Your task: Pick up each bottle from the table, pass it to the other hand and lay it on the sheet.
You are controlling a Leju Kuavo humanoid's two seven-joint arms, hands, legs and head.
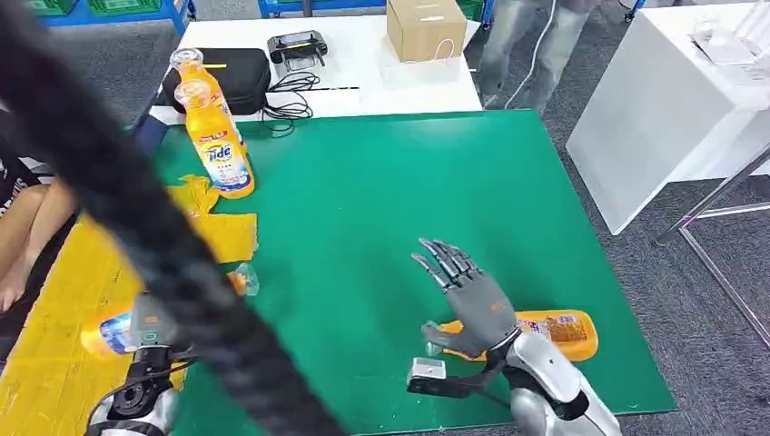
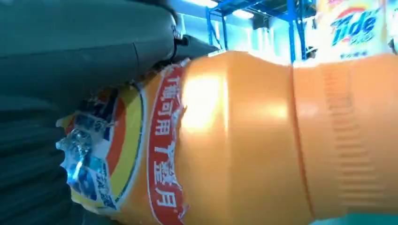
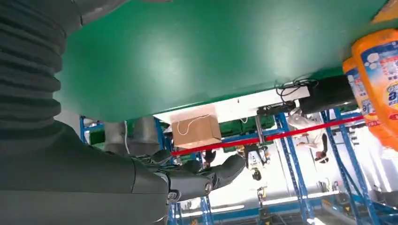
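overhead, the green tabletop (image 1: 363,209) is smooth and matte, with a yellow sheet (image 1: 54,354) along its left side. four orange plastic bottles show: two upright bottles, one a tide, well ahead of the left hand, one lying bottle (image 1: 558,331) just behind and under the right hand (image 1: 468,304), and one held bottle (image 1: 113,331) gripped by the left hand (image 1: 150,322) over the sheet. the right hand is spread, fingers apart, holding nothing. a thick black ribbed cable (image 1: 154,227) crosses the picture and hides much of the left hand. beyond the green surface stand a cardboard box (image 1: 425,27), a black case (image 1: 231,77) and a person's legs (image 1: 536,45).

from the left wrist, the held bottle (image 2: 244,140) is glossy, ridged near one end, its label torn and crinkled, pressed against the grey thumb (image 2: 84,47).

from the right wrist, dark fingers (image 3: 202,178) are extended, apart from the tabletop (image 3: 197,51); orange bottles (image 3: 375,79) stand beyond, far from them.
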